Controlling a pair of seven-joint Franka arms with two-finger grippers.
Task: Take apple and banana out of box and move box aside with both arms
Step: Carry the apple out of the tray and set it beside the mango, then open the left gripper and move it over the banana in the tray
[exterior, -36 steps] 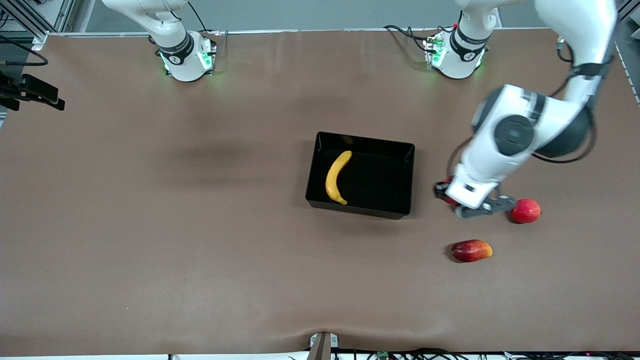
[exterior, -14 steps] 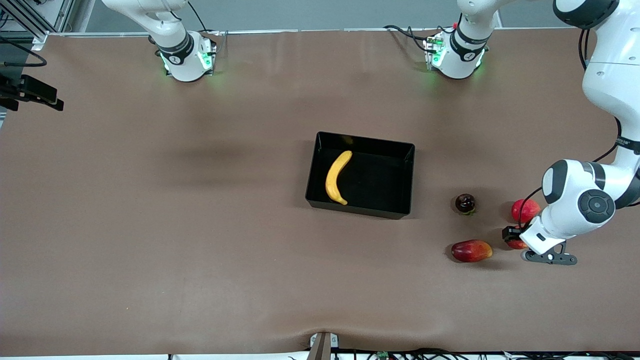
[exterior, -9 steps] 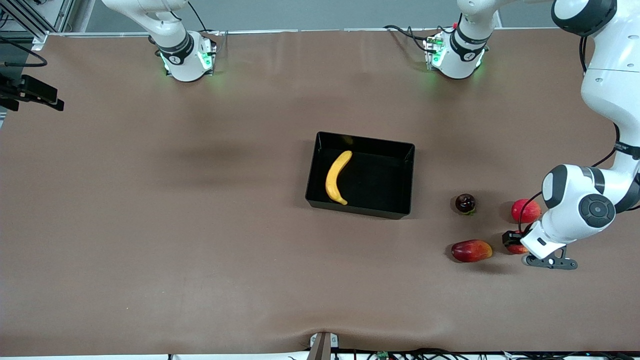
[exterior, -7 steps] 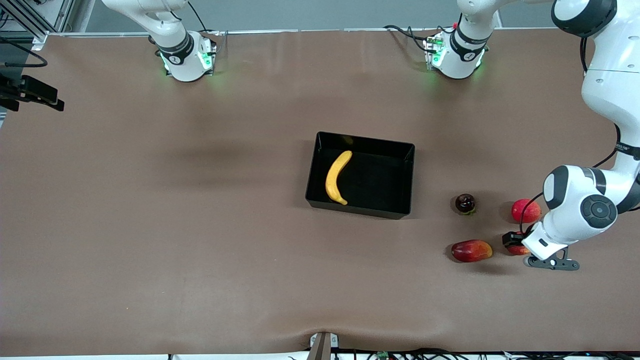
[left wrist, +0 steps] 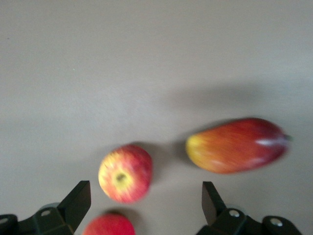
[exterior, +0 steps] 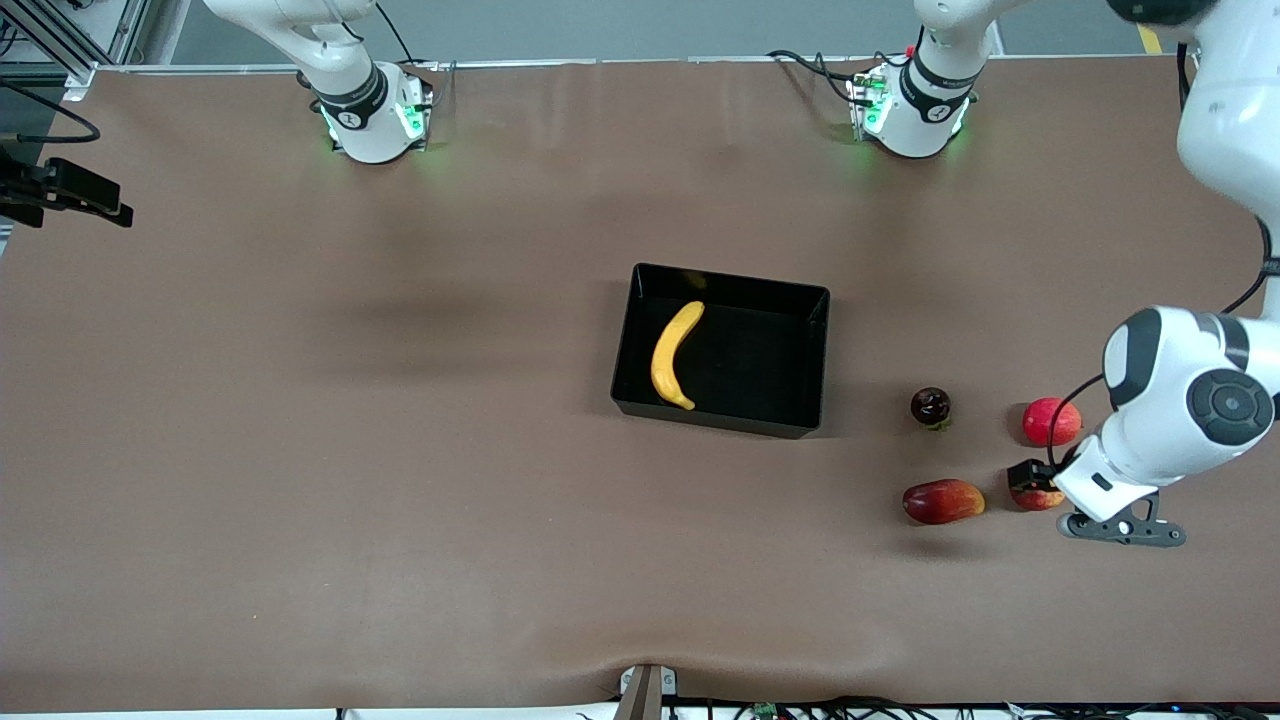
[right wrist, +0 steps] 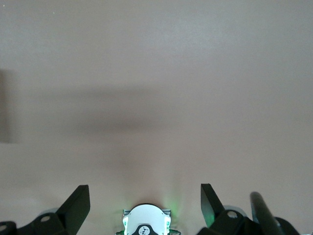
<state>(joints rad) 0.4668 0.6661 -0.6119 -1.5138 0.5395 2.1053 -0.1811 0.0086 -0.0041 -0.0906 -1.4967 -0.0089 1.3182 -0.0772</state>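
The black box (exterior: 815,352) stands mid-table with the yellow banana (exterior: 674,354) lying in it. The red apple with yellow streaks (exterior: 1042,497) lies on the table toward the left arm's end, beside the mango. My left gripper (exterior: 1036,486) hangs open and empty just over it. In the left wrist view the apple (left wrist: 124,173) lies just ahead of the open left gripper (left wrist: 145,203), nearer to one finger (left wrist: 78,198). My right gripper (right wrist: 145,204) is open and empty, held high over the table out to the side of its own base (right wrist: 145,223); it waits.
A red-yellow mango (exterior: 943,501) lies beside the apple, toward the box. A plain red round fruit (exterior: 1052,421) and a small dark glossy fruit (exterior: 930,406) lie farther from the front camera. The mango (left wrist: 237,145) and red fruit (left wrist: 108,226) also show in the left wrist view.
My left gripper has moved from over the small dark fruit toward the left arm's end and now hangs over the streaked apple. The apple has been set down on the table; the other fruits, box and right arm have not moved.
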